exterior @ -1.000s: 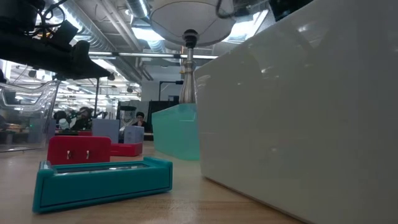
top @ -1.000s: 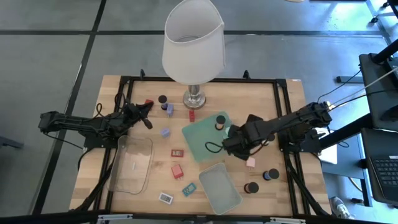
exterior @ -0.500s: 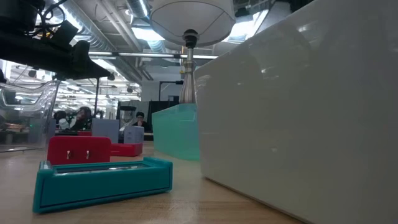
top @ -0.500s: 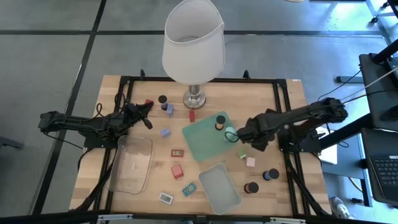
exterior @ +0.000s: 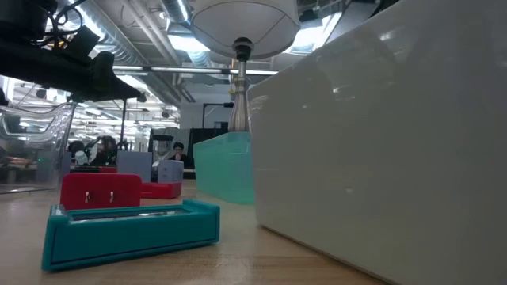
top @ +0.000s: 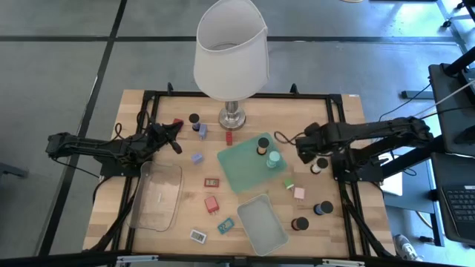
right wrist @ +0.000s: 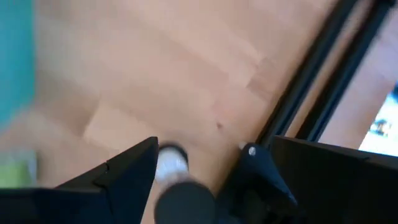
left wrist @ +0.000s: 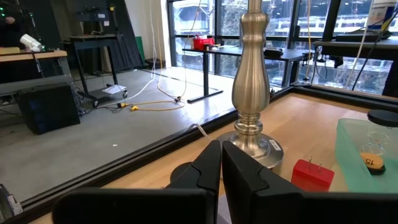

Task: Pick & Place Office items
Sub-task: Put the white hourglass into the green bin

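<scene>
High view: the right gripper point(top: 306, 150) is hovering just right of the mint tray point(top: 241, 172), where a mint-topped cylinder point(top: 274, 158) and a black-topped cylinder point(top: 262, 146) are standing. The left gripper point(top: 172, 133) is waiting near the lamp base point(top: 231, 117).

Low view: a teal rectangle point(exterior: 131, 229) is lying in front of a red block point(exterior: 101, 190) — the left gripper's tips are showing.

Left wrist view: the left fingers point(left wrist: 208, 167) are pressing together, gripping nothing.

Right wrist view: the right fingers point(right wrist: 134, 169) are spreading apart over bare wood — a black-topped cylinder point(right wrist: 172, 165) is sitting between them.

Mint-green tray point(top: 239, 169), white lampshade point(top: 228, 46), red block point(top: 212, 204), teal rectangle point(exterior: 131, 229), pale wood table point(top: 332, 126)
</scene>
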You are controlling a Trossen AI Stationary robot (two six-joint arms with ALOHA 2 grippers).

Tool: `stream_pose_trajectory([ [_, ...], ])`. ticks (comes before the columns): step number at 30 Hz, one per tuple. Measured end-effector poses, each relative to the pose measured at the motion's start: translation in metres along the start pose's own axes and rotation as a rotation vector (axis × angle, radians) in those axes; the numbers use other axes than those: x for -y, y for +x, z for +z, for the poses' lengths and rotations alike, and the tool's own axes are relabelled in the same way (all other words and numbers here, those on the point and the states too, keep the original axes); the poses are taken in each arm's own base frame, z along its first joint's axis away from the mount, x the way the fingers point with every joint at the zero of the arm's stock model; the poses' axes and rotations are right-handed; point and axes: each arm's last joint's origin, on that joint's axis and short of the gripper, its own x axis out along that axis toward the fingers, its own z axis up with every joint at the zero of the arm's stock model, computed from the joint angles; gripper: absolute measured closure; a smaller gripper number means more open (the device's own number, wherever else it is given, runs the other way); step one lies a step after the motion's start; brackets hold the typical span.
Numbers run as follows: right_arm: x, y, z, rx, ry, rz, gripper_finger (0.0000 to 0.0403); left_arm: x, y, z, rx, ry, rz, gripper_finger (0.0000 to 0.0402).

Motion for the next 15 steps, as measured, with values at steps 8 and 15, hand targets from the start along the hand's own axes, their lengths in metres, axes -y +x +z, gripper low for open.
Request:
stream_pose_trajectory([
  [8,-0.006,0.001,0.005,0.011,0.311,0.072,0.0087,0.000,0.000,0.000,0.000,0.000,0.000,0.0391],
  [15,-0.008,0.000,0.004,-0.033,0.340,0.095,0.0087,0.000,0.000,0.000,0.000,0.000,0.000,0.0391],
])
